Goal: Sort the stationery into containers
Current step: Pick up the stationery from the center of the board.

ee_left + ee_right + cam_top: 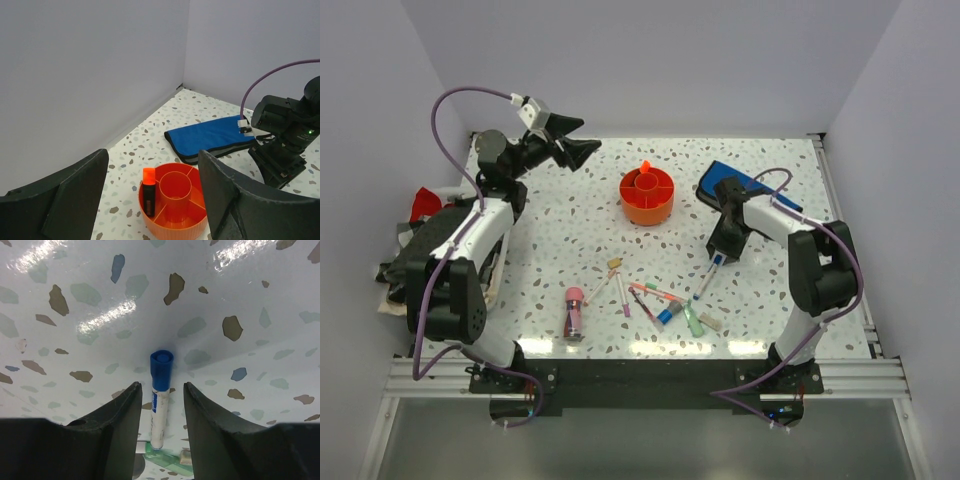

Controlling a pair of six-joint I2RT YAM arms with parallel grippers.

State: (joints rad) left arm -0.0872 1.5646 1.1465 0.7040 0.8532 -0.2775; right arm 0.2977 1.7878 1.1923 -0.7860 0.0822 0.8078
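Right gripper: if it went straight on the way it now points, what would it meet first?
The right gripper would likely meet the blue-capped marker lying between its fingers, or the table just beneath; depth is unclear.

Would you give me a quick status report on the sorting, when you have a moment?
Left gripper open, raised, empty. Right gripper open, astride blue-capped marker, not yet gripped. Green pen near its tail.

1. A white speckled table [550, 250] carries everything
2. An orange caddy [647, 197] stands mid-back, with a folded blue cloth [210, 137] to its right
3. Pens and markers [655, 293] lie scattered near the front, with a beige eraser [614, 263] to their right and a pink-capped glue tube [574, 311] to their left
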